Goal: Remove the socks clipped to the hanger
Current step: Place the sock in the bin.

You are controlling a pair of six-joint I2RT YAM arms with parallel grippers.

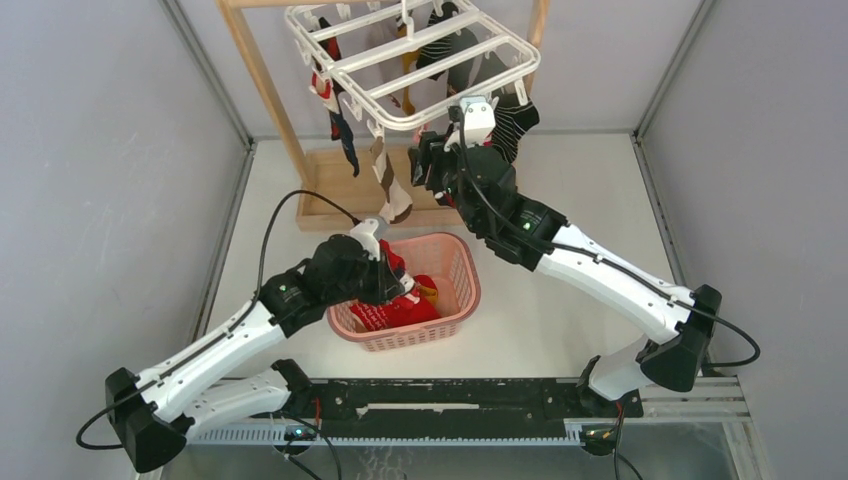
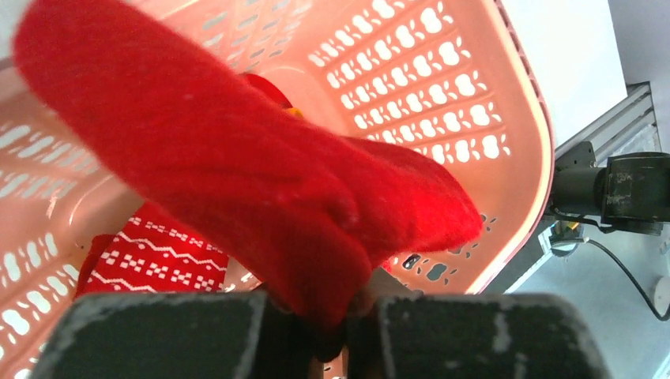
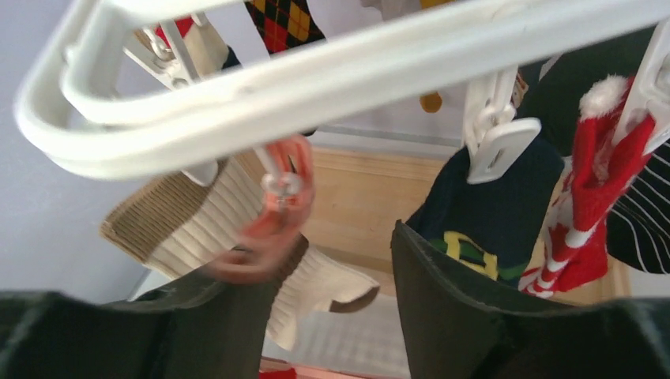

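The white hanger [image 1: 420, 60] hangs from a wooden stand at the back, with several socks clipped under it. My left gripper [image 1: 385, 280] is over the pink basket [image 1: 455, 262] and is shut on a plain red sock [image 2: 237, 158], which droops into the basket [image 2: 442, 63]. My right gripper [image 1: 428, 165] is raised just under the hanger's near rim [image 3: 261, 87] and is open [image 3: 340, 292] and empty. A blurred orange-pink clip [image 3: 276, 197] hangs at its left fingertip. A cream sock with a brown band [image 3: 213, 229] hangs behind it. A dark sock with a green buckle [image 3: 490, 205] hangs at the right.
A red patterned sock [image 2: 158, 257] lies in the basket. The stand's wooden base [image 1: 330, 190] sits behind the basket. A red-white sock [image 3: 592, 174] and an argyle sock [image 3: 284, 24] hang from clips. Grey walls close in both sides.
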